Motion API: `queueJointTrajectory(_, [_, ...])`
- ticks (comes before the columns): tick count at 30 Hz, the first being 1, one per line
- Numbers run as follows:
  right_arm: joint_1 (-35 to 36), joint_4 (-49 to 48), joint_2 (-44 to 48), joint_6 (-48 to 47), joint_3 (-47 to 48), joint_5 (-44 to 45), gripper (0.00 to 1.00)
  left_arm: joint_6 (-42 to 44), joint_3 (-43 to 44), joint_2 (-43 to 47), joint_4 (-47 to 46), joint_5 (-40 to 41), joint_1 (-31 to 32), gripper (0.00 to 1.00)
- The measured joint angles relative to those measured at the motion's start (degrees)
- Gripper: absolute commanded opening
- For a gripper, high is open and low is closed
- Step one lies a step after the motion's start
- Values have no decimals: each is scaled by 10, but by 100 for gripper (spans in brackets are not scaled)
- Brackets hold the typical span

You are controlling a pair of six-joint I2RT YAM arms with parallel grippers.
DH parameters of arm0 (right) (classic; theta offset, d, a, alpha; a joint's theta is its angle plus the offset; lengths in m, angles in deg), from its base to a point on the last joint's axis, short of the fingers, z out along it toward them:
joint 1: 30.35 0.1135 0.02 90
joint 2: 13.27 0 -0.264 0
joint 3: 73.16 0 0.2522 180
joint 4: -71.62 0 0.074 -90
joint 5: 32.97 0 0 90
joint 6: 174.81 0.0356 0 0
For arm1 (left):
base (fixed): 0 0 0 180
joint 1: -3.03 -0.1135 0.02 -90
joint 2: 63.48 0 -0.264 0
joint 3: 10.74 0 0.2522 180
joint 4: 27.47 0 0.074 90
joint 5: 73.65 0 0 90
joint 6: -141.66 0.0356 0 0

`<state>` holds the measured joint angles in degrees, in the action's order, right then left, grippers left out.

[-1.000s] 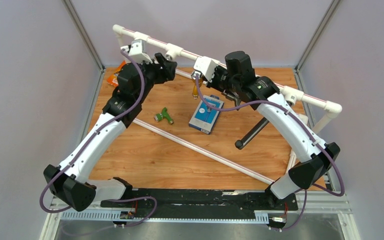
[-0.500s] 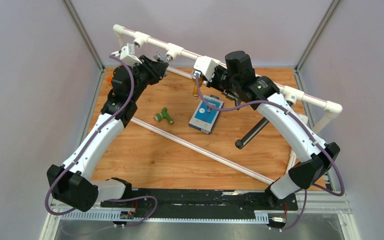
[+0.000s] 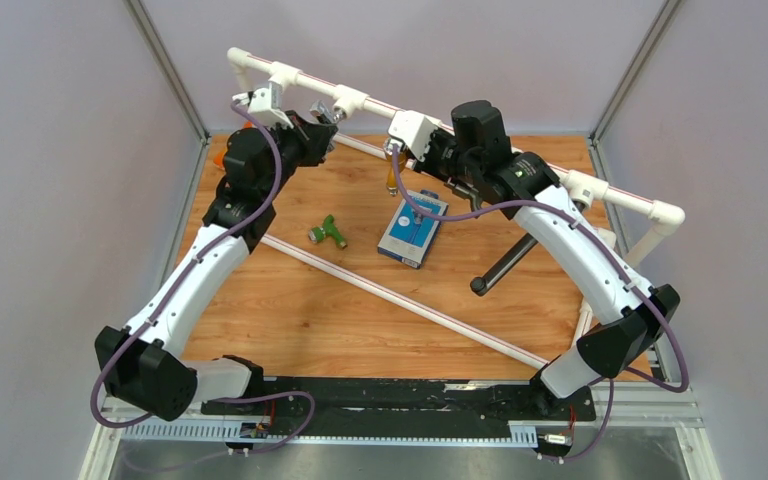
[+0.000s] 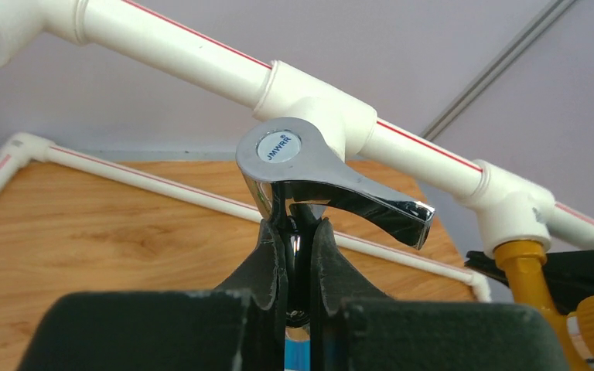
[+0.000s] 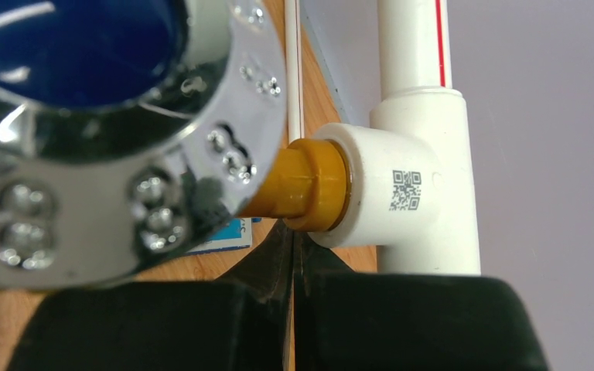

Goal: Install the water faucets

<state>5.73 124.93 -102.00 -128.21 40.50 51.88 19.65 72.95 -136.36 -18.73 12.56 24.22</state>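
A chrome faucet point(image 4: 309, 166) with a lever handle stands at a tee socket point(image 4: 317, 108) of the white pipe frame point(image 3: 480, 130). My left gripper point(image 4: 298, 232) is shut on its neck, below the handle; in the top view the left gripper point(image 3: 318, 118) is at the back left rail. A green faucet point(image 3: 328, 232) lies loose on the wooden table. My right gripper point(image 5: 291, 232) is shut with nothing between its fingers, its tips just under the brass neck point(image 5: 302, 189) of a faucet seated in a tee point(image 5: 406, 193). That faucet's chrome wheel handle point(image 5: 108, 116) fills the upper left.
A flat blue-and-white box point(image 3: 412, 230) lies mid-table, right of the green faucet. A thin white pipe point(image 3: 400, 300) runs diagonally across the table. An orange packet point(image 3: 222, 158) sits at the back left corner. Grey walls enclose three sides.
My left arm has shifted slightly down and to the left at the rail, and its gripper has gone from open to shut on the chrome faucet. The right arm has not moved.
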Motion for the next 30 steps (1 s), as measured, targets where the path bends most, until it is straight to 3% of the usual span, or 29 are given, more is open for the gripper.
queueJointTrajectory(10, [0,0,0,0,0,2,0,258,12,-4,11,64,52,0])
queueJointTrajectory(18, [0,2,0,0,0,2,0,555,26,-17,34,170,120,0])
queueJointTrajectory(21, [0,2,0,0,0,1,0,630,24,-19,34,201,136,0])
queueJointTrajectory(24, [1,3,0,0,0,-1,0,665,19,-19,28,223,145,19])
queueJointTrajectory(26, [2,3,0,0,0,-1,0,677,16,-16,26,224,147,44])
queueJointTrajectory(28, [2,7,0,0,0,-2,0,693,15,-11,33,217,147,60])
queueJointTrajectory(30, [3,8,0,0,0,-5,0,693,12,-4,51,200,149,66])
